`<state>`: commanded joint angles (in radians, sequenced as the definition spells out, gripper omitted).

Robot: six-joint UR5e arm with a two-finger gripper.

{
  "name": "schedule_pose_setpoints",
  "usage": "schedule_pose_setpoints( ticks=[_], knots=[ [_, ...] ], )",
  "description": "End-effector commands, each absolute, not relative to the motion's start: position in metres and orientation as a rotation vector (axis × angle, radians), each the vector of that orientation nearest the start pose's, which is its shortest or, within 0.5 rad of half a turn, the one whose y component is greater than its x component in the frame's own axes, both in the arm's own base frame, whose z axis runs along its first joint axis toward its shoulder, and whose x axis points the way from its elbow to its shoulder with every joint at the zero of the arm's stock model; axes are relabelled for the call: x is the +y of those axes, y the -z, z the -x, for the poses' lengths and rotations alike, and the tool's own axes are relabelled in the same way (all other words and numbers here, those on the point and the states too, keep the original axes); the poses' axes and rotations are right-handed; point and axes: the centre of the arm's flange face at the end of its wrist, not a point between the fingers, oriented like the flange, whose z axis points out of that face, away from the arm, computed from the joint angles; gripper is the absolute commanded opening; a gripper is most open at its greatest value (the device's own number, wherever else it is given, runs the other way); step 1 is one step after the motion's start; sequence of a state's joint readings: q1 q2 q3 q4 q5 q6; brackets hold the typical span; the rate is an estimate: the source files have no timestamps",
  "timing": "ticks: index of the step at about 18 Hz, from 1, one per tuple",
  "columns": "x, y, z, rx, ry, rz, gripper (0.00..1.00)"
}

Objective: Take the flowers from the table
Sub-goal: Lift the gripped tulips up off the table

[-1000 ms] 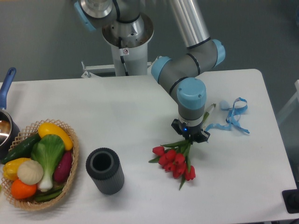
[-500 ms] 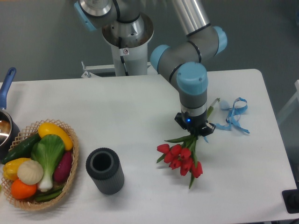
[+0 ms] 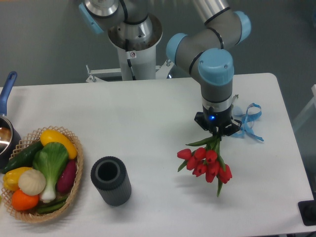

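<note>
Camera view: gripper (image 3: 216,130) clamped on stems of flowers (image 3: 207,163), red buds hanging below and toward the camera from the fingers, above the table (image 3: 123,118), near blue ribbon (image 3: 248,121).

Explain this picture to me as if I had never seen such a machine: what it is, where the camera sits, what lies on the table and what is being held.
The machine is a jointed robot arm, grey tubes with light-blue caps, rising from a white pedestal behind the table. One fixed camera looks down on it from the front and above. At the arm's end is a gripper with two fingers; it is shut on the stems of the flowers, a bunch of red tulips hanging with the buds downward. A thin blue ribbon lies on the table just right of the gripper. On the left sits a wicker basket of vegetables, beside it an upright dark grey cylinder with an open top. At the far left edge a pot with a blue handle is partly in view.
</note>
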<state>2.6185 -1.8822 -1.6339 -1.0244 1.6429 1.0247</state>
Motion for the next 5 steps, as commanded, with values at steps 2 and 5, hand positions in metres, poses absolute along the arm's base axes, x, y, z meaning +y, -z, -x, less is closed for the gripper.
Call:
schedule_pose_setpoints(
  ticks=[2, 5],
  knots=[
    [0.4165, -0.3527, 0.4678, -0.04, -0.265, 3.113, 0.0],
    [0.4163, -0.3552, 0.469, -0.042, -0.26, 3.114, 0.0]
  ],
)
